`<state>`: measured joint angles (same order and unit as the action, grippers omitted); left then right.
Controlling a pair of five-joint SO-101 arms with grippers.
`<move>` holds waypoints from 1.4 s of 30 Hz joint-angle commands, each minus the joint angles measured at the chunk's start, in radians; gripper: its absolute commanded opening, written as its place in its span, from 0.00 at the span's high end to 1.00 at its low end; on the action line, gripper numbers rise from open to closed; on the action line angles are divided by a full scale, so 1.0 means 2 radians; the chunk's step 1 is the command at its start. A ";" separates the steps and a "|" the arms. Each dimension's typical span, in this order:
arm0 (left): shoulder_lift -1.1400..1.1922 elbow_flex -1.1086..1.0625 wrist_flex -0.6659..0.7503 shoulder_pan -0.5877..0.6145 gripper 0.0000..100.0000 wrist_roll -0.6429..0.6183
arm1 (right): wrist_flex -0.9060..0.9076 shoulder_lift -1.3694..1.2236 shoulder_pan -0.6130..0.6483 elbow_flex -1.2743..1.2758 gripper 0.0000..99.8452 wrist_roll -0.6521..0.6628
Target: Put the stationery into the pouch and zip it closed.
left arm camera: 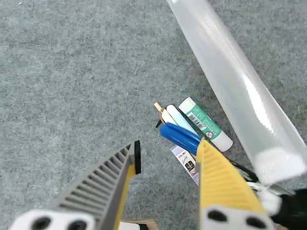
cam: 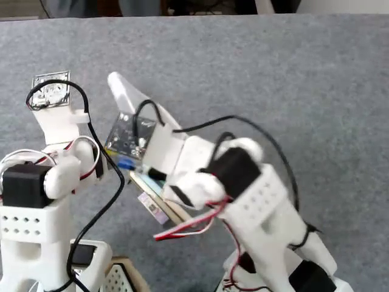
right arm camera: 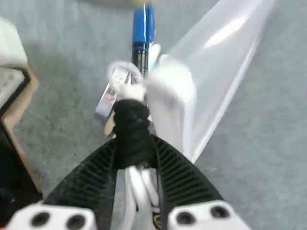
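Observation:
A long clear pouch lies slanted on the grey felt, its white end toward the right arm. My right gripper is shut on the black pull tab at that end. Beside the pouch lie a blue pen, a white pen and a green-and-white glue stick, outside it. My left gripper hangs open just above the blue pen, with nothing between its fingers. In the high view the pouch pokes out beyond the right arm's wrist.
A wooden-edged box sits by the arm bases near the front edge. A small labelled packet lies beside the pens. Open grey felt stretches to the far side and right.

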<state>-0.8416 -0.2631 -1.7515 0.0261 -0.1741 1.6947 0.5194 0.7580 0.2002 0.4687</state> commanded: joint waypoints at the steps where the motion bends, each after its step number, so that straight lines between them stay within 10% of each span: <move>1: -0.008 0.005 -0.002 -0.001 0.79 -0.005 | -0.077 0.000 -0.019 0.119 0.99 0.004; 9: -0.009 -0.019 -0.001 0.000 0.79 -0.001 | -0.259 -0.003 -0.031 0.334 0.97 0.002; 19: -0.006 -0.037 0.010 0.023 0.79 -0.001 | -0.271 -0.003 -0.031 0.371 0.65 0.002; 42: -0.004 -0.037 0.010 0.053 0.79 -0.001 | -0.439 -0.188 -0.031 0.344 0.65 -0.021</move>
<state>-0.8447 -0.3414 -1.7499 0.1227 -0.1741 0.8447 0.2279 0.7119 0.9244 0.4350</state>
